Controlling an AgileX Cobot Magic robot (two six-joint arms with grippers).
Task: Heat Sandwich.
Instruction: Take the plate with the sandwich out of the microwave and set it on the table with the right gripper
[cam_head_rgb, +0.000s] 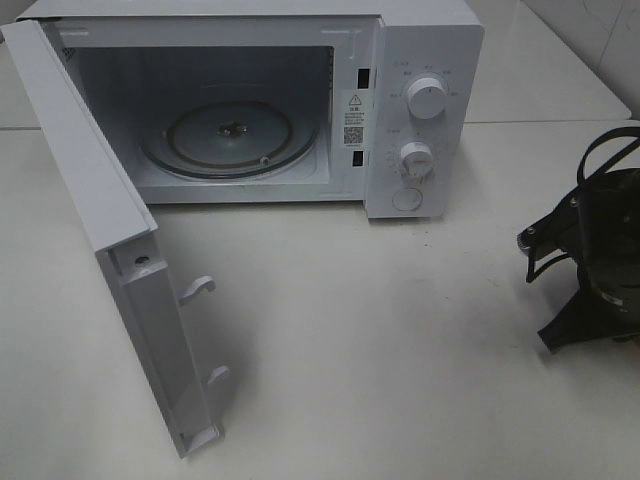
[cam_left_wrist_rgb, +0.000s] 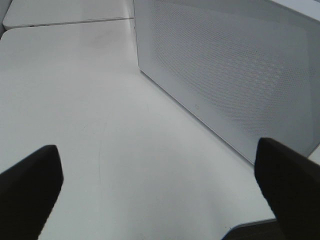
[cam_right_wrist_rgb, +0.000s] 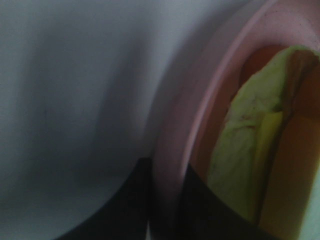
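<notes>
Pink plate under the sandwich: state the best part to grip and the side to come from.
Grip the pink plate by its thin raised rim, coming in from outside its edge. The right gripper's fingers already straddle that rim, clear of the sandwich.

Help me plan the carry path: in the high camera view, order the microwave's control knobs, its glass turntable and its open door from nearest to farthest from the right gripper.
From the right gripper, at the view's right edge:
1. Control knobs, on the microwave's right-hand panel.
2. Glass turntable, inside the cavity.
3. Open door, swung out at the far left.
</notes>
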